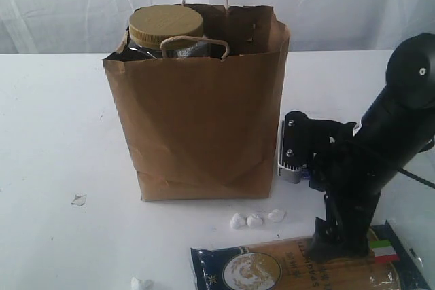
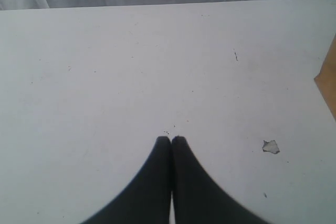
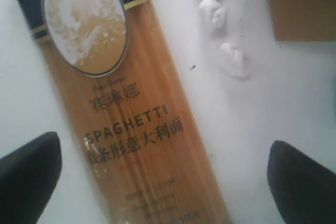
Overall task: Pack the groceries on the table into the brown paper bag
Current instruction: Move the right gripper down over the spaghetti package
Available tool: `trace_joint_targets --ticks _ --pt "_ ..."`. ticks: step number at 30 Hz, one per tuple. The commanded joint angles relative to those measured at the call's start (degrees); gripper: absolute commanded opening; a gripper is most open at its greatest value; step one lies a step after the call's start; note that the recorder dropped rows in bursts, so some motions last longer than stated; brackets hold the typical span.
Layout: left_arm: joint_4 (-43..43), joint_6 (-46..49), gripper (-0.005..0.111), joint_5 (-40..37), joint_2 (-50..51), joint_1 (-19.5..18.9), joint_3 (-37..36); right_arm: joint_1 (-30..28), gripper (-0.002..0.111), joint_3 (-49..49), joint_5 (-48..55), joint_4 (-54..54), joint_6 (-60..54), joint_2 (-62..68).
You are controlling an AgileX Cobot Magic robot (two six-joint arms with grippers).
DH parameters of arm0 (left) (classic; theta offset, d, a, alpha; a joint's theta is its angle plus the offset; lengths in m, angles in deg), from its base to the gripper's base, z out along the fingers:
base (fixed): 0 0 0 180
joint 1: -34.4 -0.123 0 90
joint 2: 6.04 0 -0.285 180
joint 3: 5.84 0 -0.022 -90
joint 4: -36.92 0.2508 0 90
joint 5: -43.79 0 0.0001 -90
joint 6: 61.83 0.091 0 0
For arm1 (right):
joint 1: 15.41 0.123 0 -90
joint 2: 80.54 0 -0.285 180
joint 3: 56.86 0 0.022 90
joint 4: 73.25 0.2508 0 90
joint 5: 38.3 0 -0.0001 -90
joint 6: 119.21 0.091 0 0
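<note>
Well, the step in hand looks like the pickup of the long spaghetti pack point(image 3: 136, 129), which lies flat on the counter point(image 1: 54, 134) in front of the brown paper bag point(image 1: 197, 127), toward the right arm's side. The bag stands upright with the olive-lidded jar point(image 1: 166, 26) poking out of its top, so I'd judge part of the packing done and this pack among what is left.

The right end effector point(image 3: 163, 145) hangs low over the pack with its jaws spread wide, one finger on each side of the pack's width and the printed wrapper between them. It grips nothing. The fingertips touch neither the wrapper nor the counter.

Next, I reckon, it has to close across the narrow width, lift the pack clear, and tip it endways so its length goes down into the bag beside the jar. Some white crumpled scraps point(image 1: 255, 220) lie between pack and bag and are not to be picked up.

The left end effector point(image 2: 170, 140) sits over bare counter, fingers pressed together, holding nothing.
</note>
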Motion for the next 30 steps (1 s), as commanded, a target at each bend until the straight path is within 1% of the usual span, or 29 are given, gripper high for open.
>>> trace_joint_targets --ticks 1,3,4,7,11,14,17,23,26,30 --pt "-0.59 -0.21 0.0 0.21 -0.39 -0.07 -0.13 0.03 0.105 -0.18 -3.66 2.7 1.61 0.05" --pt "-0.59 -0.21 0.0 0.21 -0.39 -0.07 -0.13 0.03 0.105 -0.18 -2.32 5.6 1.61 0.05" --pt "-0.59 -0.21 0.0 0.21 -0.39 -0.07 -0.13 0.03 0.105 -0.18 0.38 6.85 1.35 0.05" --pt "-0.59 -0.21 0.0 0.21 -0.39 -0.07 -0.13 1.17 0.105 -0.28 3.46 2.36 -3.54 0.28" --pt "-0.59 -0.21 0.0 0.21 -0.39 -0.07 -0.13 3.35 0.105 -0.28 1.71 -2.84 -6.73 2.42" --pt "-0.59 -0.21 0.0 0.21 -0.39 -0.07 -0.13 4.78 0.105 -0.28 1.03 -4.13 -9.36 6.24" --pt "-0.59 -0.21 0.0 0.21 -0.39 -0.07 -0.13 5.74 0.105 -0.28 1.26 -6.03 -9.42 8.17" --pt "-0.59 -0.21 0.0 0.21 -0.39 -0.07 -0.13 5.78 0.105 -0.28 -0.23 -6.2 -9.3 8.29" --pt "-0.59 -0.21 0.0 0.21 -0.39 -0.07 -0.13 5.78 0.105 -0.94 -2.1 -8.16 -9.42 10.17" --pt "-0.59 -0.21 0.0 0.21 -0.39 -0.07 -0.13 6.03 0.105 -0.99 -2.1 -8.3 -7.24 10.71"
